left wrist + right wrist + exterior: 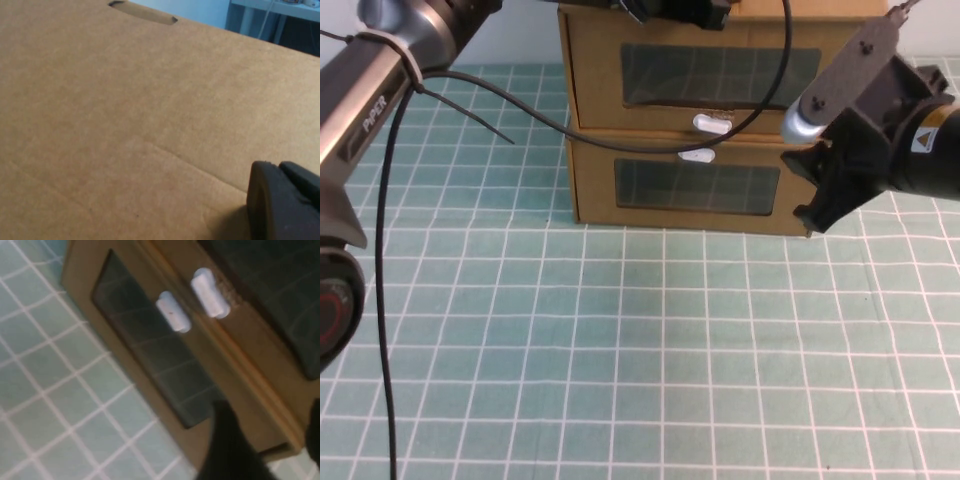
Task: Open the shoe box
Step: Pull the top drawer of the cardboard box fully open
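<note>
Green cutting mat with a white grid [620,350] covers the table, and a pale wall runs behind it. Two brown cardboard shoe boxes stand stacked at the far side of the mat, the upper one [595,80] sitting squarely on the lower one [595,190]. Each box has one dark see-through window in its front, two in all [720,70] [695,185]. Each also has one small white pull tab, again two: the upper tab [711,124] at the bottom edge of its front, the lower tab [696,156] just beneath it. Both fronts look shut.

Two arms are in view. The left gripper [282,200] hangs over the plain cardboard top of the upper box, close to the surface. Whether it is spread or pressed together cannot be told. An oval slot [142,12] is cut into that top near its far edge.

The right gripper [815,188] sits at the right end of the stack, level with the lower box. Its two black fingers [230,450] stand spread apart with nothing pinched between them, well to the side of the tabs.

A black cable [520,105] from the left arm sags across the fronts of both boxes, passing right by the tabs. Another stretch drops down over the mat on the left.
</note>
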You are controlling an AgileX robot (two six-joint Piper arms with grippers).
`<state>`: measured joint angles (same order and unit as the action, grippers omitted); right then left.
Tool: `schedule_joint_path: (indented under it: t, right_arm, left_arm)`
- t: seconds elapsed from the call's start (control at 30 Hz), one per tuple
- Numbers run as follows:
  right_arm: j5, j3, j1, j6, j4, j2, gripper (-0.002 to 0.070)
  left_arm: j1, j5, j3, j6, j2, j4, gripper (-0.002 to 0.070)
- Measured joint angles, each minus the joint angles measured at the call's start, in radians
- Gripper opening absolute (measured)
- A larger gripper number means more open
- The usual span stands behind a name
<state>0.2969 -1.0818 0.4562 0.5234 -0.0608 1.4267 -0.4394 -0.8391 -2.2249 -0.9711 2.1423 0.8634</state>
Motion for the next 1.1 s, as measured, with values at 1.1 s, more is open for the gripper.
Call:
schedule_joint_path:
  t: [1.1]
  right_arm:
    - [0.232,-0.201,0.330,-0.893,1.471,0.278,0.0400]
  left_arm:
    - [0.012,-0.073,-0.004,0.115,0.002,0.047,-0.0005]
